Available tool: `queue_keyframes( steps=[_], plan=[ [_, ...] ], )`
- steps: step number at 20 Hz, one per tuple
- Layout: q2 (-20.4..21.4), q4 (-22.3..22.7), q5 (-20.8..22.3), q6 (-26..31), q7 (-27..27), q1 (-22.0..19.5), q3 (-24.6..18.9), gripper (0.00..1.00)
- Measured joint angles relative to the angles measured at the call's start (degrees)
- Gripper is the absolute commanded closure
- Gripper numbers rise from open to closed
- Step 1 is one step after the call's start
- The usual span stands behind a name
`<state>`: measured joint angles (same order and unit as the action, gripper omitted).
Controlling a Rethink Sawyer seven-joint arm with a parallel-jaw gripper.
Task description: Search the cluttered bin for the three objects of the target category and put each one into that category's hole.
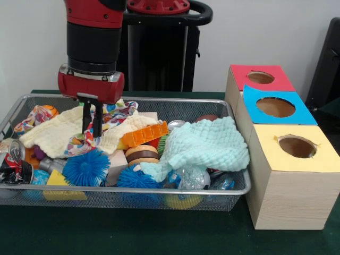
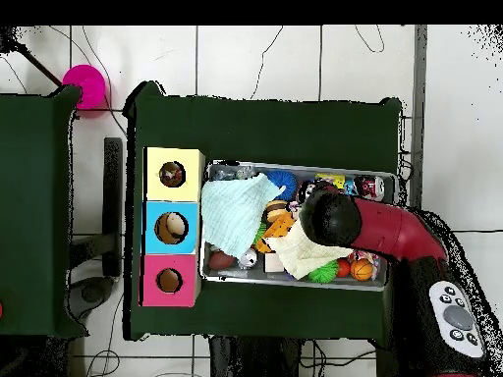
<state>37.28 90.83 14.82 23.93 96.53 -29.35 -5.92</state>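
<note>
A wire bin [image 1: 133,190] holds a heap of toys and cloths. My gripper [image 1: 92,133] hangs over the bin's left half. Its two black fingers stand a little apart, tips down in a colourful patterned cloth [image 1: 114,112] that lies on a pale yellow cloth [image 1: 58,130]. Nothing is lifted. A mint green cloth [image 1: 207,143] covers the right half and hides what is under it. Around the fingers lie two blue spiky balls [image 1: 86,167], an orange toothed plastic piece [image 1: 143,134], a toy burger [image 1: 142,154] and a crushed can [image 1: 11,151]. From overhead the arm's end [image 2: 329,218] hides the gripper.
Right of the bin stand three wooden boxes with round holes in coloured tops: red [image 1: 260,77], blue [image 1: 275,107] and yellow [image 1: 297,146]. Overhead they line the bin's left side: yellow [image 2: 173,175], blue [image 2: 171,227], pink-red [image 2: 169,281]. A pink round thing [image 2: 86,83] sits on the floor.
</note>
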Motion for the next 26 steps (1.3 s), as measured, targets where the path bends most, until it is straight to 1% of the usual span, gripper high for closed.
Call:
queue_keyframes(
  steps=[4, 7, 12, 22, 26],
  plan=[
    [0.15, 0.05, 0.19, 0.63, 0.00, -0.76, -0.83, 1.00],
    [0.21, 0.04, 0.22, 2.00, 0.00, -2.36, -2.03, 1.00],
    [0.35, 0.07, 0.75, 3.01, 0.00, -3.63, -2.66, 1.00],
    [0.66, 0.18, 1.13, 3.29, 0.00, -4.00, -3.51, 1.00],
    [2.23, 0.84, 1.19, 4.82, 0.00, -4.01, -3.58, 1.00]
  ],
)
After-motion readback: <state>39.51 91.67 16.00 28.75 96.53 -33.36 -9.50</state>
